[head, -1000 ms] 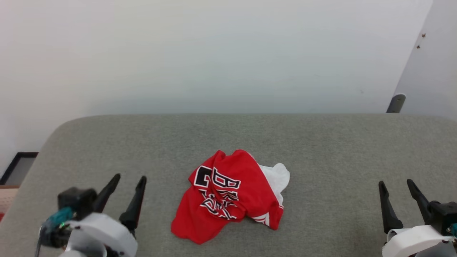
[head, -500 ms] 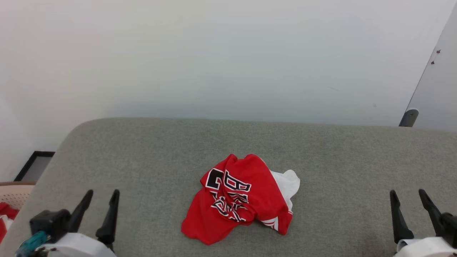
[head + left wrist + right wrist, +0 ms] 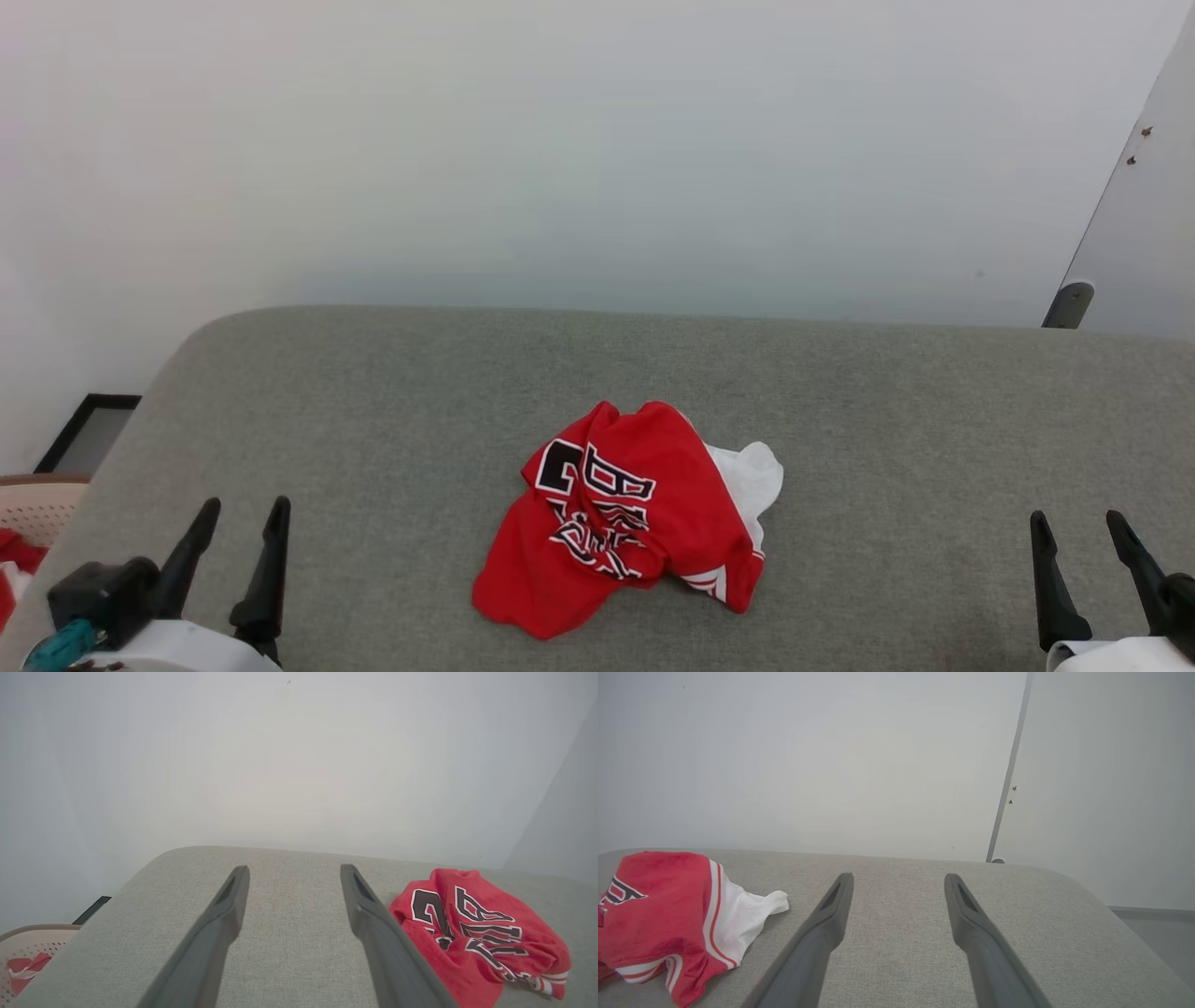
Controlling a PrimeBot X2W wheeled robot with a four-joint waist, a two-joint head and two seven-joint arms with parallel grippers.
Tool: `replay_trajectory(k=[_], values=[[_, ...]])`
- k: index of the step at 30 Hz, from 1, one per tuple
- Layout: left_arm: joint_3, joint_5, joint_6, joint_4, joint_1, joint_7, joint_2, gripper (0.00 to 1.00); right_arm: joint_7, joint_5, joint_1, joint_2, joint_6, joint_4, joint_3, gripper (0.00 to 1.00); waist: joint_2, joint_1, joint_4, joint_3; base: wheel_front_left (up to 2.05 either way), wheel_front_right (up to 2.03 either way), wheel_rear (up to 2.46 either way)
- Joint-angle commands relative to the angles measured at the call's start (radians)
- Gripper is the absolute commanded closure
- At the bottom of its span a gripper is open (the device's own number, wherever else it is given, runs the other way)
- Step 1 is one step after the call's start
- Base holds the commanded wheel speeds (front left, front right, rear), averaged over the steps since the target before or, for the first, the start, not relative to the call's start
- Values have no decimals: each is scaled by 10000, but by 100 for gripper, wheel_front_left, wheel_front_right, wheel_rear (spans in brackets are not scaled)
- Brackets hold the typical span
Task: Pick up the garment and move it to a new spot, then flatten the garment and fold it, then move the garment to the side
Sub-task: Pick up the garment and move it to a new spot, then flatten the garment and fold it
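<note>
Opening pickup step: shirt lay crumpled mid-frame on desk, untouched. Left claw lower left, right claw lower right, both spread wide, empty, well apart from shirt. Next move likely needed reach inward, pinch on cloth.

Garment on counter, lower centre of frame; left gripper lower left, right gripper lower right, both well apart.

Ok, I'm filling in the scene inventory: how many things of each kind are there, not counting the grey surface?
Red jersey: 1, crumpled on the grey padded surface
Tools: 2, left tool and right tool, both open
Pale basket: 1
Red cloth in basket: 1
Total: 5
</note>
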Motion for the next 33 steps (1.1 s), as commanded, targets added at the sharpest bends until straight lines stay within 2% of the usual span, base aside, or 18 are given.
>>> replay_trajectory(k=[1,5,12,20,33], values=[[37,58,-32,-8,136,-41,-36,0,15,-44,117,29,1,-39,-38,0,0,0,-7,11,0,0,0],[88,127,-40,-13,120,-24,-74,0,63,-72,107,43,1,-53,18,0,0,0,-2,61,0,0,0],[412,142,557,-62,117,-24,-276,0,359,54,-272,4,1,-22,360,0,0,0,234,236,0,0,0],[1127,496,957,-633,463,-25,-938,0,1368,170,-1287,-359,1,265,1115,0,0,0,959,596,0,0,0],[1822,1437,402,-963,427,-26,-2225,0,3836,765,-2785,-914,-1,1676,1635,0,0,0,2564,1389,0,0,0]])
